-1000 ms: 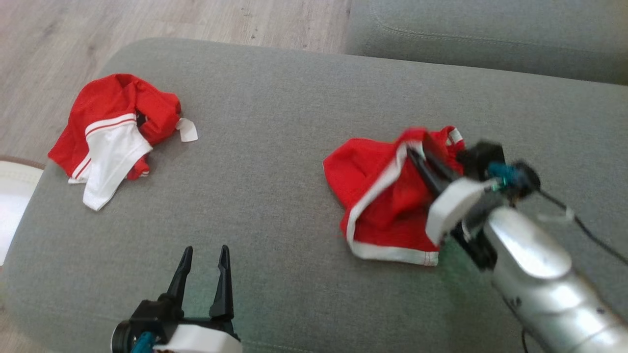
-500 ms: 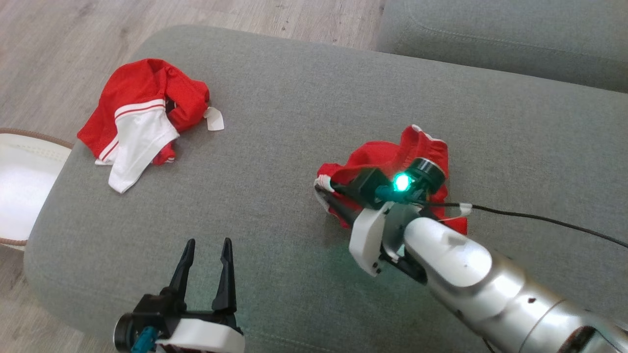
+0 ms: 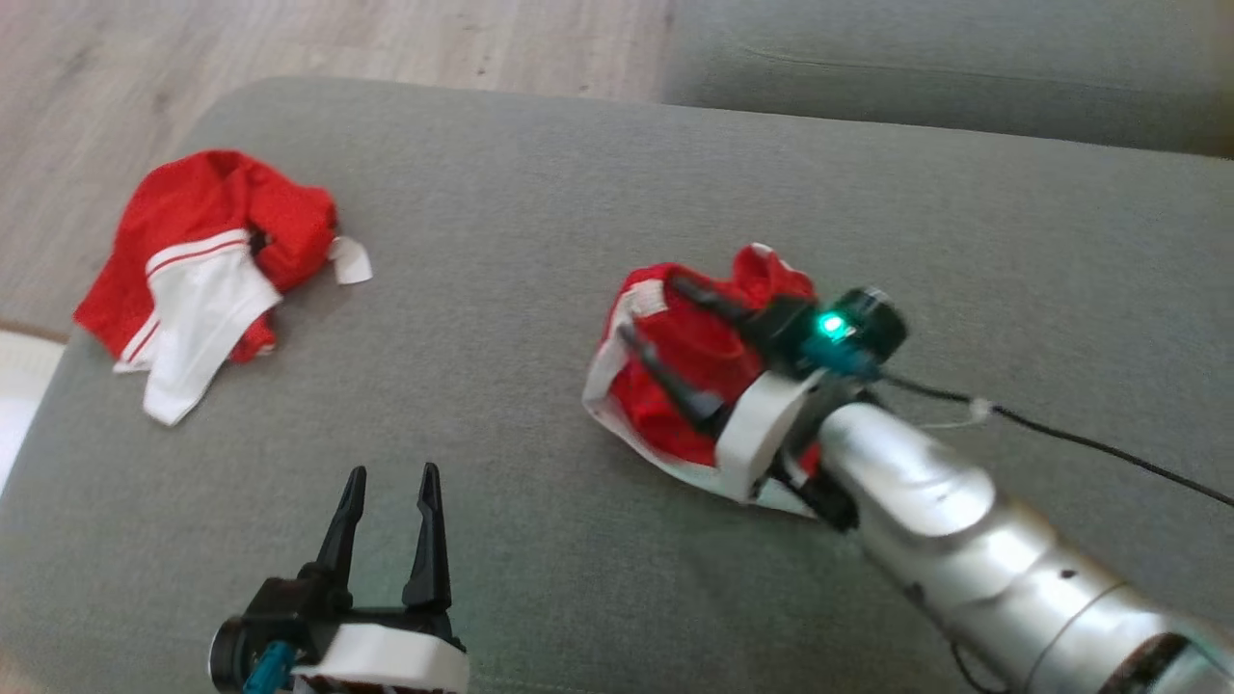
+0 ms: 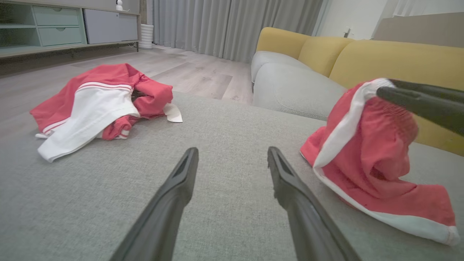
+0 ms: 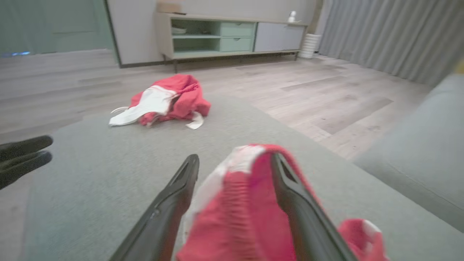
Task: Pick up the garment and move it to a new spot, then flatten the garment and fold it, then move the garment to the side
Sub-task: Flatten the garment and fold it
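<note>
Your right pincer [image 3: 651, 308] is released — red shorts [image 3: 709, 352] slump beneath its fingers, apparently set down; left pincer [image 3: 392, 472], seven o'clock, gapes idle.

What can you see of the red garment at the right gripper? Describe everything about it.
The red garment looks like soft cloth, with white trim along its edges and a gathered, ribbed band. It sits crumpled on the grey sofa cushion. Its lower edge rests there, while its top is bunched into a peak, beneath the spread fingers of the right gripper. It is neither flattened nor folded.
</note>
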{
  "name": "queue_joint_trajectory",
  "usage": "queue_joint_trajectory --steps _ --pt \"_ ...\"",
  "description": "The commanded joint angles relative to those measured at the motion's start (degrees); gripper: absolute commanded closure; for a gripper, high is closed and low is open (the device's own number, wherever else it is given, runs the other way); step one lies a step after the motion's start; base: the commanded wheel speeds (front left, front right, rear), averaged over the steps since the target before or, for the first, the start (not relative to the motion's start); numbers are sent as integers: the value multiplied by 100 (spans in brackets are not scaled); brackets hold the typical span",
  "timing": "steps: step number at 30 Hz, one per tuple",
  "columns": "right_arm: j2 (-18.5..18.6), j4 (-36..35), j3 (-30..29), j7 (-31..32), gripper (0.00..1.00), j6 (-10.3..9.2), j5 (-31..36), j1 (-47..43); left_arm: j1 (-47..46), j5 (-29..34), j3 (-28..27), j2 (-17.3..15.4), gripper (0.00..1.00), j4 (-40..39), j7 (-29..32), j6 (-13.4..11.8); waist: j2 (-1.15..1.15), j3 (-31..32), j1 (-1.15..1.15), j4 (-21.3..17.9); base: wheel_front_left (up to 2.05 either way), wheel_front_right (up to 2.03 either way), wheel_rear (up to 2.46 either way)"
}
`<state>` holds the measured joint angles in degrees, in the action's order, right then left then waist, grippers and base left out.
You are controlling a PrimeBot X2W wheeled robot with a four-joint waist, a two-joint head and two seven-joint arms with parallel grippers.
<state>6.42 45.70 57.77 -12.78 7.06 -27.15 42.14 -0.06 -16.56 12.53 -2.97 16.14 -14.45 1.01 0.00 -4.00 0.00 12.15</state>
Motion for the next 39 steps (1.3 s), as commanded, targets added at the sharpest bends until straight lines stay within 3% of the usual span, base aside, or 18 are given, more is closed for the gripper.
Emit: queue_joint_trajectory --steps 1,5,15,22,27,28,29,30,39 --pt "67 -184 -374 -135 0 43 30 0 -154 34 -219 9 0 -207 -55 -14 0 35 0 -199 0 0 0" --pt "250 -387 -870 -187 0 43 219 -321 -140 41 -239 9 0 -215 -55 -20 0 43 0 -399 0 0 0" --pt "442 -584 -1851 -74 0 43 468 -1438 -142 41 -202 9 0 -197 -55 -6 0 57 0 -462 0 0 0" --pt "239 -166 -2110 207 0 43 511 -1837 -197 48 -181 9 0 -185 -55 20 0 -3 0 -300 0 0 0" --pt "-14 218 -1967 559 0 43 385 -1878 -204 53 -168 9 0 -148 -55 25 0 23 0 -162 0 0 0" --pt "-46 299 -1901 672 13 43 355 -1884 -195 56 -169 9 0 -145 -55 27 0 34 0 -144 0 0 0" --pt "-67 446 -1776 791 69 43 403 -1843 -179 64 -178 9 0 -137 -55 30 0 58 0 -122 0 0 0" --pt "-77 526 -1745 844 100 43 422 -1824 -170 67 -182 9 0 -133 -55 33 0 70 0 -118 0 0 0" --pt "98 679 -2171 293 100 43 600 -1609 -18 82 -221 9 0 -126 -55 31 0 255 0 -298 0 0 0"
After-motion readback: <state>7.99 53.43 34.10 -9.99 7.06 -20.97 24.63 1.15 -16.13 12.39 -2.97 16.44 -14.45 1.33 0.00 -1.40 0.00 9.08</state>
